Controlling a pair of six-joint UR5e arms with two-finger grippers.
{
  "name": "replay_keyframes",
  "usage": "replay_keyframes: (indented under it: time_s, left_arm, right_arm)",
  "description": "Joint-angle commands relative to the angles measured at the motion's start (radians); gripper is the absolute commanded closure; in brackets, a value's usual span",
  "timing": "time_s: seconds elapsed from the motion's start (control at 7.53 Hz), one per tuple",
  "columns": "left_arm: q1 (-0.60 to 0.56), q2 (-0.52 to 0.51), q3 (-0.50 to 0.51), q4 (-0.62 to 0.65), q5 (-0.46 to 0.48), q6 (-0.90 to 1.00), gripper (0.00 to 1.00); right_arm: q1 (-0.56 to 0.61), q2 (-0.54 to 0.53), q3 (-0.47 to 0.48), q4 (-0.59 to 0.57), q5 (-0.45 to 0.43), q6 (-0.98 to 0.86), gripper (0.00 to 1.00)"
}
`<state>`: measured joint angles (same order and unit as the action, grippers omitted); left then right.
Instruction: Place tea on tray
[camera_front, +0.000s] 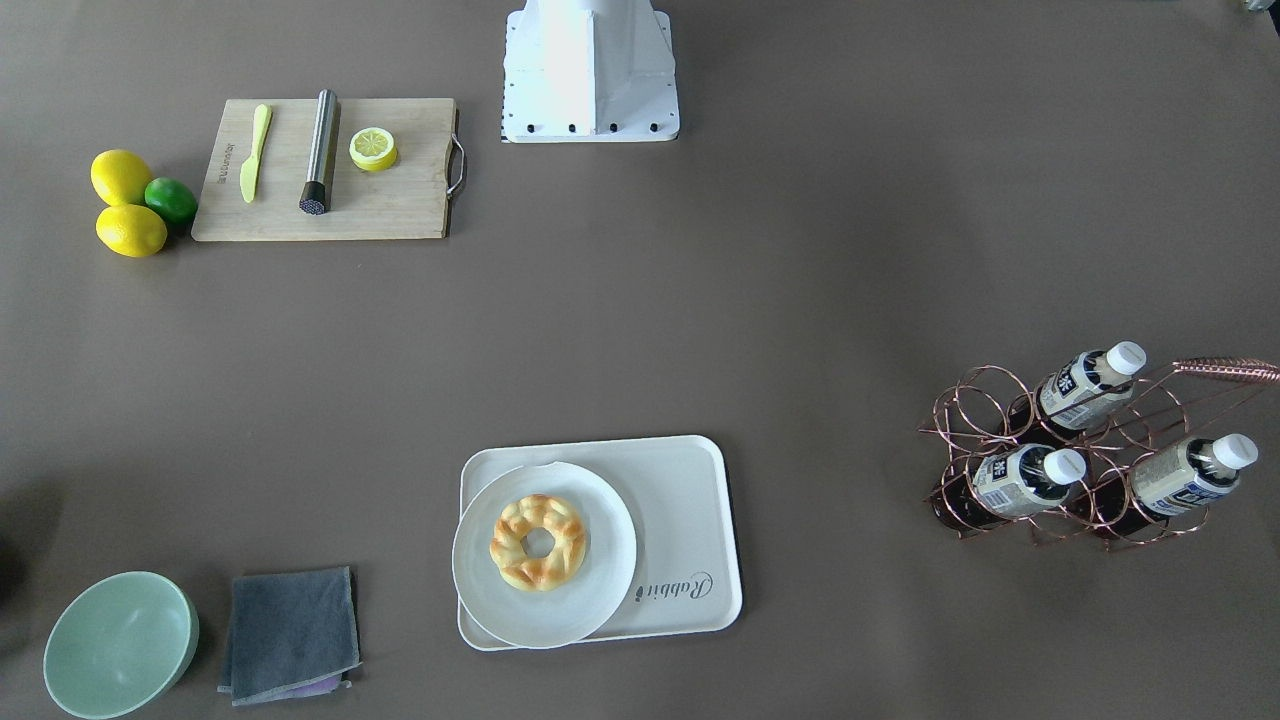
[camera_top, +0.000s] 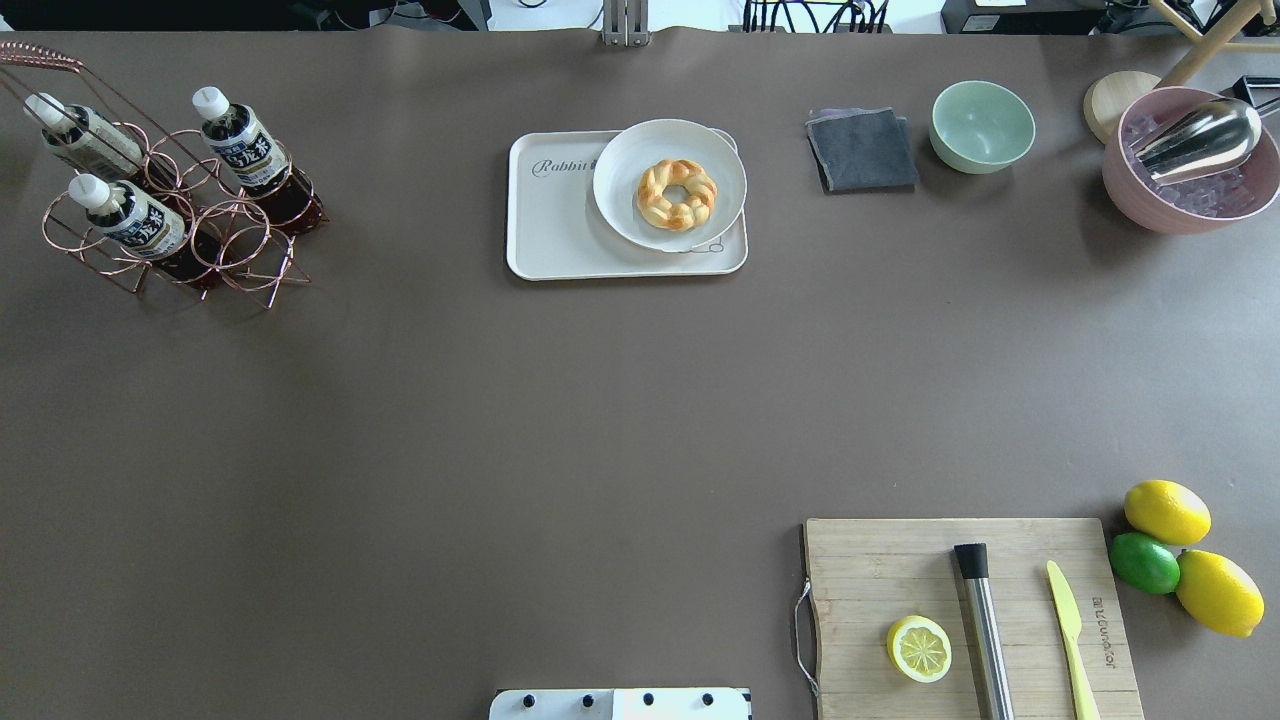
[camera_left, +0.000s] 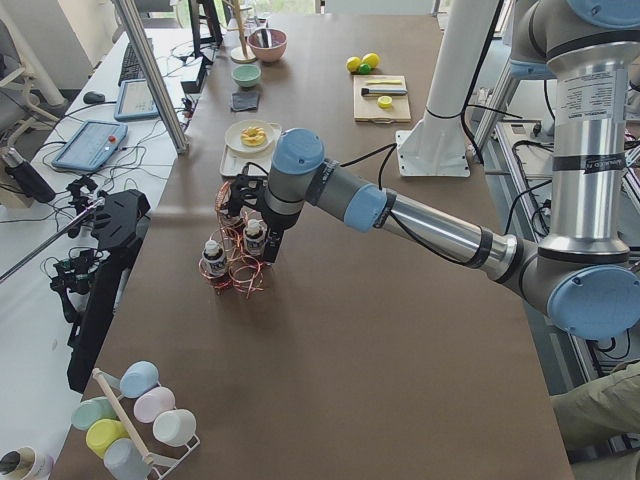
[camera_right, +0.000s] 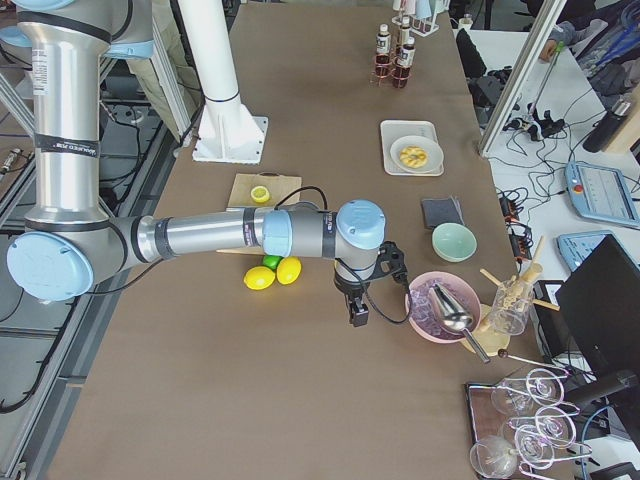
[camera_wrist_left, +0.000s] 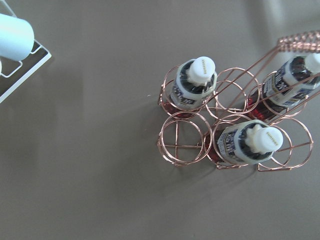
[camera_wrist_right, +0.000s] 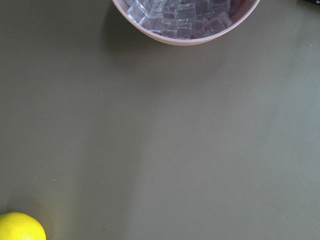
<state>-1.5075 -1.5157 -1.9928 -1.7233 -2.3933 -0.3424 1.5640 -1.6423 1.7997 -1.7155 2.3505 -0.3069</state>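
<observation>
Three tea bottles (camera_front: 1085, 385) (camera_front: 1025, 480) (camera_front: 1185, 472) with white caps lean in a copper wire rack (camera_front: 1000, 420); they also show in the overhead view (camera_top: 235, 130) and in the left wrist view (camera_wrist_left: 195, 82). The white tray (camera_front: 680, 500) (camera_top: 550, 215) with "Rabbit" script lies mid-table. My left gripper (camera_left: 272, 240) hangs above the rack, and I cannot tell whether it is open or shut. My right gripper (camera_right: 357, 312) hangs over bare table between the lemons and the pink bowl, and I cannot tell its state either. No fingers show in either wrist view.
A round plate (camera_front: 545, 555) with a doughnut (camera_front: 538, 541) covers much of the tray. Also on the table: a wooden board (camera_top: 900, 570) with knife, steel muddler and lemon half, lemons and a lime (camera_top: 1165, 510), a green bowl (camera_top: 983, 125), a grey cloth (camera_top: 862, 150), and a pink ice bowl (camera_top: 1190, 170).
</observation>
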Motion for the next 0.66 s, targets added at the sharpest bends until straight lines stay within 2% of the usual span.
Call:
replay_keyframes:
  time_s: [0.0, 0.13, 0.53]
  left_arm:
    - [0.224, -0.02, 0.008, -0.224, 0.232, -0.206, 0.03]
    - [0.263, -0.027, 0.037, -0.28, 0.27, -0.225, 0.03]
    - [0.3, -0.103, 0.106, -0.33, 0.27, -0.273, 0.03]
  right_arm:
    - [-0.007, -0.004, -0.008, 0.0, 0.001, -0.038, 0.0]
    - [-0.007, -0.005, -0.01, 0.014, 0.001, -0.037, 0.0]
    - [-0.007, -0.013, -0.048, 0.074, 0.012, -0.029, 0.0]
